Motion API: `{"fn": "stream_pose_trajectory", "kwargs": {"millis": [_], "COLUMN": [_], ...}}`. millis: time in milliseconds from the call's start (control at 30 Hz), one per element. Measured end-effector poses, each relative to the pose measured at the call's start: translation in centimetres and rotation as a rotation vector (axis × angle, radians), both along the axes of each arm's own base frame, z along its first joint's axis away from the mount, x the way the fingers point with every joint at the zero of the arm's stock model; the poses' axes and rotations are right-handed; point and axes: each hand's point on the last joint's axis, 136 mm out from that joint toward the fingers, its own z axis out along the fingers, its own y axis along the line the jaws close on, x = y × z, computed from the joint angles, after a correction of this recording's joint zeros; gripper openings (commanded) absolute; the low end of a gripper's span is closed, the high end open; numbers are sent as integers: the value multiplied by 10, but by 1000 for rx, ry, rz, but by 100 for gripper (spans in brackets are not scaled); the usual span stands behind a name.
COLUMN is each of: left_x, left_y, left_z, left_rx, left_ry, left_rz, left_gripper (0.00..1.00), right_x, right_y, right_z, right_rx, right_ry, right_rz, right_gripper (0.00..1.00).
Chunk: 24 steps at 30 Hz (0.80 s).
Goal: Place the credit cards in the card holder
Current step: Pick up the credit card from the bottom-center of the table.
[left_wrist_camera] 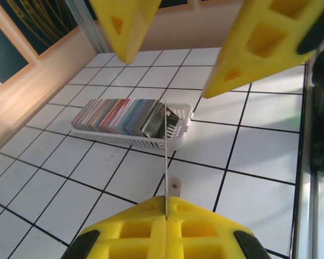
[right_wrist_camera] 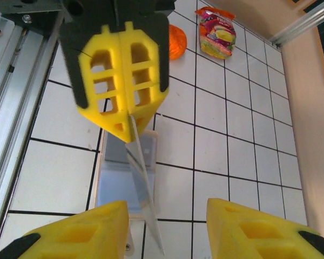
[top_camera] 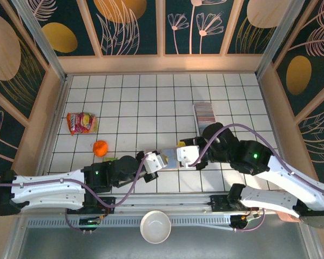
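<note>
Top view, left to right: a red-yellow snack packet (top_camera: 81,123) and an orange round fruit (top_camera: 100,148) sit left of centre. At centre frame the left gripper (right_wrist_camera: 127,129) is clamped on one thin grey plastic credit card (right_wrist_camera: 143,199), held edge-on. A small pale folding card holder (right_wrist_camera: 110,186) lies flat on the tiles just beneath it. The right gripper (right_wrist_camera: 167,213) faces it, fingers spread, with the card's free end in the gap. The remaining mixed-colour credit cards (left_wrist_camera: 119,114) are packed in a long white plastic basket (left_wrist_camera: 173,137), upper right.
</note>
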Motion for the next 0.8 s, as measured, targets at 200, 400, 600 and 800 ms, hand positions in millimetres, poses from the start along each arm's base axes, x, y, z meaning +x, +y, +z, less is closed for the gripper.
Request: {"fn": "stream_pose_trajectory", "kwargs": {"millis": [200,400,600,800], "left_x": [-5,-4,-5,-3], "left_y": [-3,-3,-4,-6], "left_z": [1,2,8,4], "left_rx": [15,20,11,26], "left_ry": [-24,-40,-49,-46], "left_rz": [-42,-48,-52,-47], "left_gripper": [0,0,0,0], "right_x": [6,1,-2,-1], "right_y": [-3,3,6,6], "right_z": [-8,-16,-26,-37], "right_rx": [-1,-12,-27,-55], "right_ry": [28,74,104,133], "right_rz": [-2,38,60,48], "right_gripper": [42,40,22,0]}}
